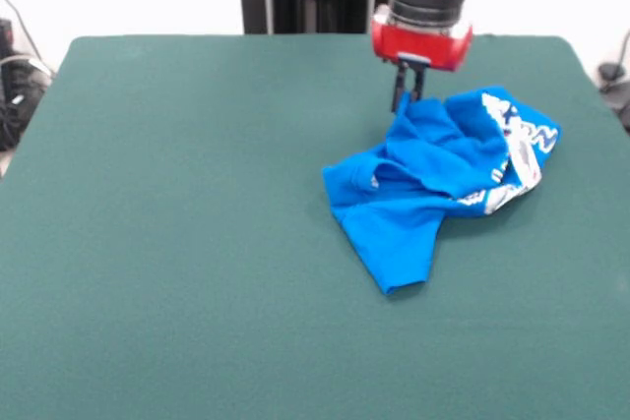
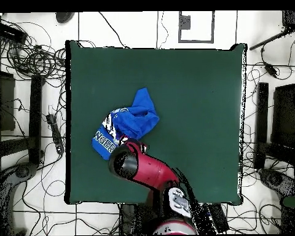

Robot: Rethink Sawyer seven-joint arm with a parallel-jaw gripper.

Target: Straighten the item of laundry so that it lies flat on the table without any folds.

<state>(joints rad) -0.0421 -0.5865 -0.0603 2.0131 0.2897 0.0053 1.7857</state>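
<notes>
Front view shows the blue T-shirt [image 1: 433, 179] lying crumpled on the dark green worktop [image 1: 197, 243], right of centre, with white print showing along its right edge and one plain blue flap spread toward the camera. The tool [image 1: 409, 95] hangs from the red and black arm [image 1: 425, 7] at the shirt's far edge, its dark fingers close together and reaching the cloth, though whether they actually pinch it I cannot tell. Overhead, the shirt [image 2: 126, 126] sits bunched toward the worktop's [image 2: 193, 98] left side, with the arm [image 2: 144, 169] covering its lower edge.
</notes>
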